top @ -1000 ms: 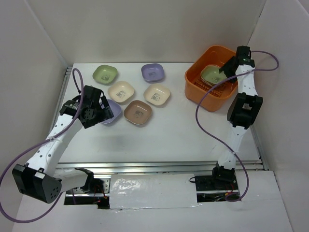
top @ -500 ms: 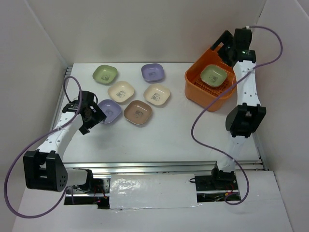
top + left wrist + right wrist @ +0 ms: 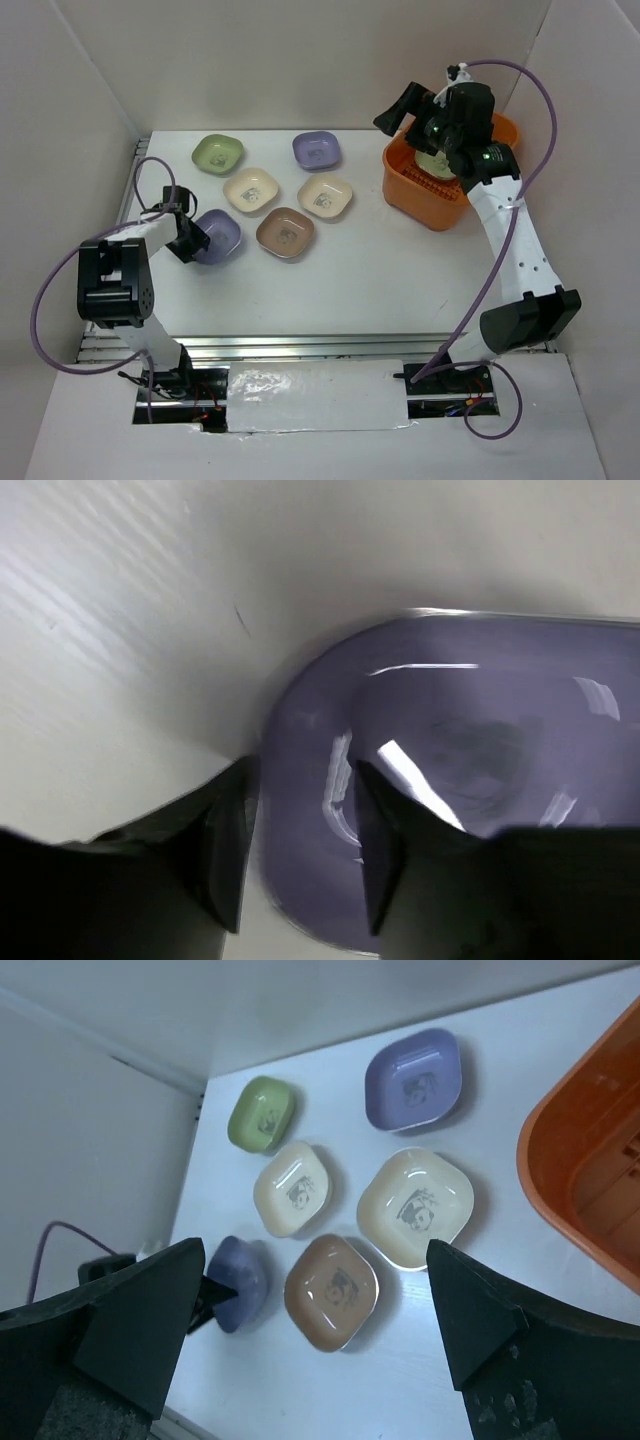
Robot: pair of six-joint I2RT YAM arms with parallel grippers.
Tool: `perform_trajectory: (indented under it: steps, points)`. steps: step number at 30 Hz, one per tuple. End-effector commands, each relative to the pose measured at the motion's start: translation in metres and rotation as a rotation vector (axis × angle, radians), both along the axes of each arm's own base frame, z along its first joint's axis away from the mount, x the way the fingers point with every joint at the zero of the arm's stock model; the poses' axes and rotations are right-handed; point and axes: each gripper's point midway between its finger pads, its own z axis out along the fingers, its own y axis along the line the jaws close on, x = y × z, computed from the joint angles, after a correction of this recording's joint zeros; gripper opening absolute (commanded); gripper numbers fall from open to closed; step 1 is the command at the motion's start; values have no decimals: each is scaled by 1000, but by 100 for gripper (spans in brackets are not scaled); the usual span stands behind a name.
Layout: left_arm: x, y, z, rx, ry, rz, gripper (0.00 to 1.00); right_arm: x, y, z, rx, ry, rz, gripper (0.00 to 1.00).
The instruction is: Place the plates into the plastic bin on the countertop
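Six plates lie on the white countertop: green, lilac, two cream, brown, and a second lilac plate at the left. My left gripper is closing on that plate's near-left rim, one finger outside and the other inside the bowl. From the right wrist this lilac plate looks tipped up. My right gripper hangs open and empty above the orange plastic bin, where a green plate lies partly hidden by the arm.
White walls enclose the countertop on three sides. A metal rail runs along its front edge. The right arm's purple cable loops over the right part of the surface. The bin's rim shows at the right edge of the right wrist view.
The left gripper came down onto the lilac plate's rim and began closing on it. The right gripper left the green plate in the bin, rose and swung left.
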Motion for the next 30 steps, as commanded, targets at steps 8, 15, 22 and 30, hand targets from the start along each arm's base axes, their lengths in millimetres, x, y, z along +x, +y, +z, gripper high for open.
perform_trajectory:
  steps: [8, 15, 22, 30]
  points:
    - [-27, 28, 22, 101, 99, 215, 0, -31, 70, -20, -44, 29, 217, 100]
    - [-42, -2, 107, 168, -92, -39, 0, -60, 215, -85, -225, 128, 563, 100]
    - [-34, -65, 165, 106, -206, -316, 0, -60, 275, -113, -233, 188, 618, 100]
    - [-18, -102, 209, 58, -281, -405, 0, -62, 273, -174, -314, 300, 582, 80]
